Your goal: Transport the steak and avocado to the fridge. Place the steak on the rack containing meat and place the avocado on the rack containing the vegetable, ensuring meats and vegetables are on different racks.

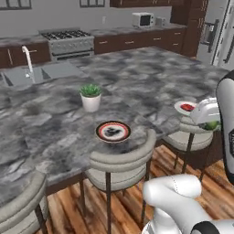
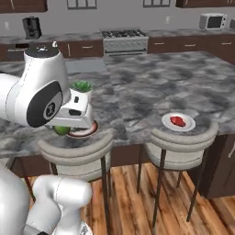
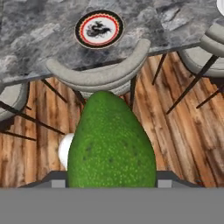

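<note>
My gripper (image 3: 112, 183) is shut on the avocado (image 3: 111, 144), a glossy green fruit that looms large in the hand view, held up over the wooden floor in front of the island. From the base views the avocado (image 1: 212, 124) (image 2: 61, 130) peeks out under the white hand (image 1: 205, 113) (image 2: 75, 114). The steak (image 1: 187, 107) (image 2: 177, 121), a red chunk, lies on a small white plate (image 2: 188, 125) near the counter's edge, apart from the gripper. The fridge (image 1: 223, 27), silver-grey with dark handles, stands at the far right with its doors closed.
An empty red-rimmed plate (image 1: 113, 131) (image 3: 99, 29) and a potted plant (image 1: 90, 97) (image 2: 81, 87) sit on the marble island (image 1: 137, 82). Stools (image 1: 122, 164) (image 2: 181, 149) line the island's near edge. A sink (image 1: 41, 73) and stove (image 1: 67, 42) lie beyond.
</note>
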You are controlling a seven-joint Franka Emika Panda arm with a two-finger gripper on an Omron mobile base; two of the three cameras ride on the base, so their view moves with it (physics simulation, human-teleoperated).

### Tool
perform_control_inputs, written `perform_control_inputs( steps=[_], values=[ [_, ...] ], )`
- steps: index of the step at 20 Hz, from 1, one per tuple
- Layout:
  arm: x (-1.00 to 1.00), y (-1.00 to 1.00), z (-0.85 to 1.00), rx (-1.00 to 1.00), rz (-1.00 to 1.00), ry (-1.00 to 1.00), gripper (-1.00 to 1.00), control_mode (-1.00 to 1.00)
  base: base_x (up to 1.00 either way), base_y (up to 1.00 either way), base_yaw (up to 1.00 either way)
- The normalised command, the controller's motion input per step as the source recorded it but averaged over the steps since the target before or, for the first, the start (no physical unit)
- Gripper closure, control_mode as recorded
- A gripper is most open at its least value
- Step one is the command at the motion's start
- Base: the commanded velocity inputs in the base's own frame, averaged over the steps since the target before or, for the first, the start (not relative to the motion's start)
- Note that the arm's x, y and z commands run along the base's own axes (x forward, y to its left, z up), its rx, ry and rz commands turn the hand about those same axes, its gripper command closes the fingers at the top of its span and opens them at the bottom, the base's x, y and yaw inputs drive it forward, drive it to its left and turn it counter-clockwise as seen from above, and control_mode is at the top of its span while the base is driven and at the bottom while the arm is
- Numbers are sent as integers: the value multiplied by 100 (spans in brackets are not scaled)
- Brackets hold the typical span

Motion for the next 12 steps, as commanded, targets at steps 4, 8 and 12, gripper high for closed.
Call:
perform_control_inputs(
  steps=[4, 8, 12],
  values=[
    [0, 0, 0, 0, 0, 0, 100, 100, -3, 0, -99],
    [0, 0, 0, 0, 0, 0, 100, 100, -10, -4, -93],
    [0, 0, 0, 0, 0, 0, 100, 100, 6, -89, -60]
  ],
)
